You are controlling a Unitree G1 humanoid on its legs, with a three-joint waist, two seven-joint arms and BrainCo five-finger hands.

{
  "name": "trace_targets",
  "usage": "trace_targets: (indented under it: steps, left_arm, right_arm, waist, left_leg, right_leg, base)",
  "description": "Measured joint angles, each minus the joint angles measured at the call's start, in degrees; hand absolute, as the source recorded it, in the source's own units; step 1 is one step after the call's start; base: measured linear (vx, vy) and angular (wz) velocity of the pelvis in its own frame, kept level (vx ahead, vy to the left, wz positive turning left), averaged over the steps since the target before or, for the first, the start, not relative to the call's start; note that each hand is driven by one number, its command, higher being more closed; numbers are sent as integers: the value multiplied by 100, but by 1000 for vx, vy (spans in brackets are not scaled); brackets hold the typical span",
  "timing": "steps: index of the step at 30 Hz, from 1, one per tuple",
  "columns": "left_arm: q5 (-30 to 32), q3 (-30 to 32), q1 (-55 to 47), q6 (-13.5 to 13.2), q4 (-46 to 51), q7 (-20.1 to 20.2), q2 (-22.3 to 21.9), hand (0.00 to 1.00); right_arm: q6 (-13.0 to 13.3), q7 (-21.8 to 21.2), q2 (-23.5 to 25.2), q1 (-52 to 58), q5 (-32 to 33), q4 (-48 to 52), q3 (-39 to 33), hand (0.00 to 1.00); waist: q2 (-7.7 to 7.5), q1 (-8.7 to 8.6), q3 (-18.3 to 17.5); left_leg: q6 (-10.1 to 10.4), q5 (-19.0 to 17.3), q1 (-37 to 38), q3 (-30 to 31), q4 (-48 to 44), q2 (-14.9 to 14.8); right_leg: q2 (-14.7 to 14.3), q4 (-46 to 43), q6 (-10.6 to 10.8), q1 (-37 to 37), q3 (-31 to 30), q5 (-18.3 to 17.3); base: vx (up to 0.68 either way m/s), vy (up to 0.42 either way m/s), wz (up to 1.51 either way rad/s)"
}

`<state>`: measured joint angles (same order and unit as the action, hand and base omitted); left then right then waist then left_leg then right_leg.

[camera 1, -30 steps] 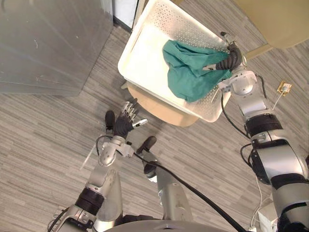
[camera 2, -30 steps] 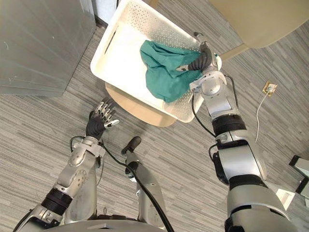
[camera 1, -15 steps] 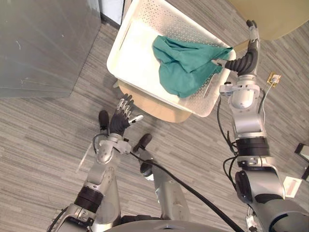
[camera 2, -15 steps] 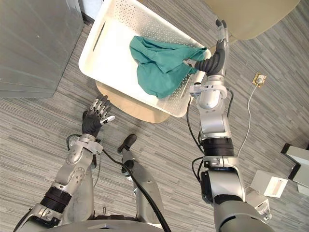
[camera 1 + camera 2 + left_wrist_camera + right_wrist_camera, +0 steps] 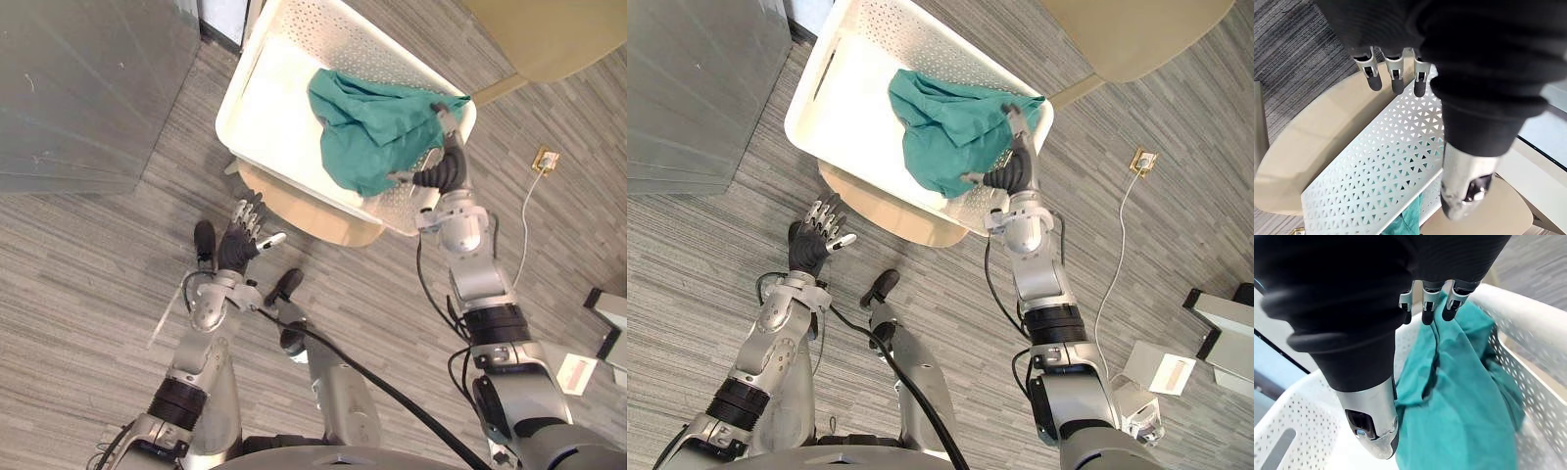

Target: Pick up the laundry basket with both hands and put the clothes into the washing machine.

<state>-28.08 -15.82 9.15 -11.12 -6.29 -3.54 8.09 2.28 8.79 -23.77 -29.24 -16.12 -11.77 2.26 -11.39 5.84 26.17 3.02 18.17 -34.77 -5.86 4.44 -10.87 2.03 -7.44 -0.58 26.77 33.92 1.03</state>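
Observation:
A white perforated laundry basket (image 5: 269, 108) rests on a round beige stool (image 5: 313, 211). A teal garment (image 5: 377, 127) lies bunched in its right half. My right hand (image 5: 446, 168) is at the basket's near right corner, open, with straight fingers over the rim and against the garment's edge (image 5: 1459, 396). My left hand (image 5: 238, 247) hovers open over the floor just short of the stool, apart from the basket. In the left wrist view its fingers (image 5: 1393, 73) point at the basket's perforated wall (image 5: 1381, 171).
A grey metal panel (image 5: 88, 88) stands at the left. A beige round table (image 5: 549, 29) is at the far right. A floor socket with a cable (image 5: 542, 157) and a white box (image 5: 578, 370) lie on the right.
My right hand has moved from the basket's right rim to its near right corner, by the garment. The left hand has barely moved. The camera has shifted slightly.

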Motion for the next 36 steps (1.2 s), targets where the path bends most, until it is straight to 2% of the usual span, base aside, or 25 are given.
trace_targets:
  steps: [4,9,11,13,18,24,31,34,36]
  left_arm:
    - [16,-1,-107,0,-3,11,69,0]
    - [-24,-12,-230,-5,-181,25,206,0]
    - [-159,-17,-261,-5,-177,28,207,0]
    - [-572,-41,-268,-19,-163,67,206,0]
    - [-1110,-86,-268,-70,-113,100,169,0]
    - [-1566,-304,-253,-128,-92,136,-131,0]
    - [-1684,-553,-172,-124,-68,137,-284,0]
    - [-1684,-599,-161,-124,116,137,-283,0]
    - [-1682,-690,-130,-127,122,137,-285,0]
  right_arm:
    - [18,-216,11,41,25,-230,303,0]
    - [-26,-249,-2,-839,43,-1959,814,0]
    - [-18,-241,-4,-1117,22,-2361,970,0]
    - [-38,-225,-5,-1702,-159,-3241,1174,0]
    - [-158,-111,-73,-2552,-662,-4262,1280,0]
    - [-221,119,-230,-3127,-903,-4928,1301,0]
    - [-272,243,-283,-3529,-837,-5306,1066,0]
    - [-277,241,-288,-3714,-570,-5474,926,0]
    - [-266,239,-297,-3749,-95,-5471,742,0]
  waist:
    - [0,-12,0]
    - [-2,13,-1]
    - [-1,37,-1]
    - [1,110,-2]
    - [4,221,0]
    - [17,360,7]
    - [116,464,74]
    - [162,473,104]
    - [168,505,104]
  left_leg:
    - [3,-3,-2,22,1,2]
    - [24,-19,-37,83,1,5]
    - [22,-15,-53,101,1,7]
    - [7,-4,-84,111,1,8]
    - [1,16,-151,131,0,18]
    - [9,10,-230,167,0,36]
    - [17,3,-243,190,0,41]
    - [46,-20,-256,201,0,37]
    - [50,-23,-293,201,0,32]
  right_leg:
    - [2,-15,-2,0,14,-8]
    - [2,-14,-1,1,71,-12]
    - [2,2,-1,1,90,-12]
    - [-7,39,-1,13,99,-4]
    - [-30,137,3,29,124,41]
    - [-51,241,16,43,165,78]
    - [-54,242,17,44,181,77]
    - [-59,238,17,52,189,77]
    - [-62,235,17,89,190,77]
  base:
    - [0,0,0]
    - [16,7,3]
    - [54,25,5]
    - [70,31,2]
    - [79,38,2]
    - [65,48,3]
    - [65,57,1]
    - [45,54,0]
    - [46,56,-1]
